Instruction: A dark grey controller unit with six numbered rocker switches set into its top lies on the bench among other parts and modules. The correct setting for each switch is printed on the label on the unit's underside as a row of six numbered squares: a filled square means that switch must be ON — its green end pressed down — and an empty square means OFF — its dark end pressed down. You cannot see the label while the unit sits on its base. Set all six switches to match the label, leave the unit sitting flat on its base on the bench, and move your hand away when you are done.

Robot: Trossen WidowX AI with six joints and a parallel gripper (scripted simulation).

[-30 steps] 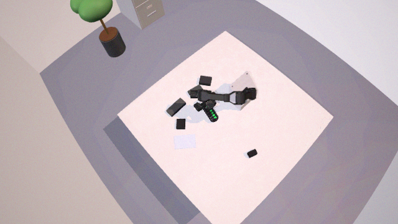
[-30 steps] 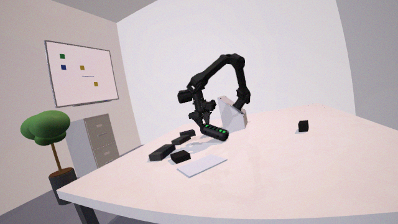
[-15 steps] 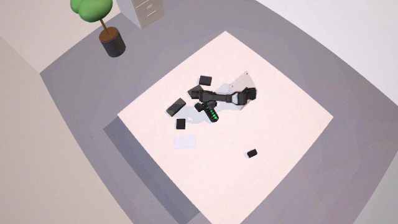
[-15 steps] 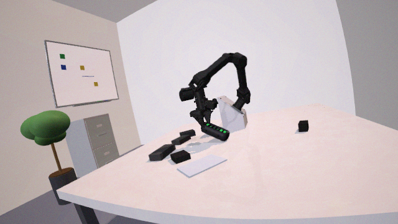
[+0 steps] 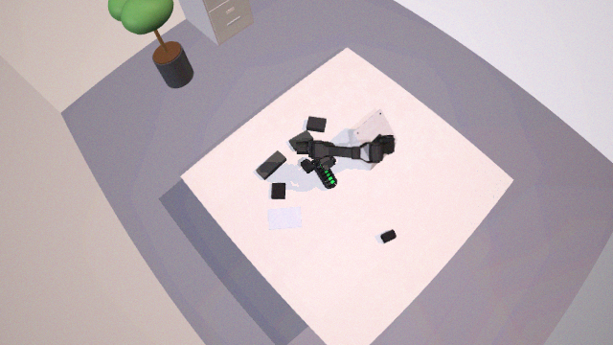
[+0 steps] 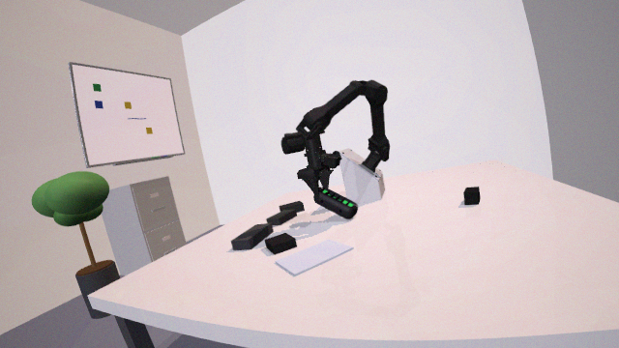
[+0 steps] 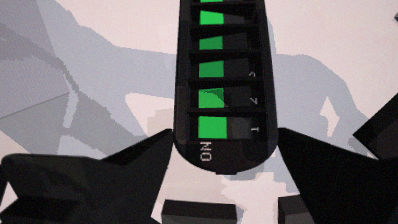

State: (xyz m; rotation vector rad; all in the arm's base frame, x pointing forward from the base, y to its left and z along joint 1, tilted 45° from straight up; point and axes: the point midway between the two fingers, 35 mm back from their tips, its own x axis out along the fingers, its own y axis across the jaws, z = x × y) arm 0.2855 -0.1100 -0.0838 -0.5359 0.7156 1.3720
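The dark grey controller unit (image 5: 328,176) (image 6: 339,203) (image 7: 226,159) is held by its switch 1 end. In the exterior view it is tilted, its far end lower, with the held end raised above the bench (image 6: 435,271). My gripper (image 5: 318,165) (image 6: 322,189) (image 7: 224,134) is shut on the unit, one fingertip against each long side. In the wrist view the switches' green ends lie left, beside the ON mark, and their dark ends right. Switch 1 (image 7: 212,127) is nearest the fingers. The farthest switches run out of view. The label underneath is hidden.
Dark modules (image 5: 271,165) (image 6: 251,237) lie left of the unit, including a small square block (image 5: 278,191) (image 6: 280,243). A pale flat plate (image 5: 284,218) (image 6: 314,257) lies in front of them. A small black block (image 5: 388,236) (image 6: 471,195) stands apart at the right. The pale arm mount (image 5: 375,126) (image 6: 360,186) is behind.
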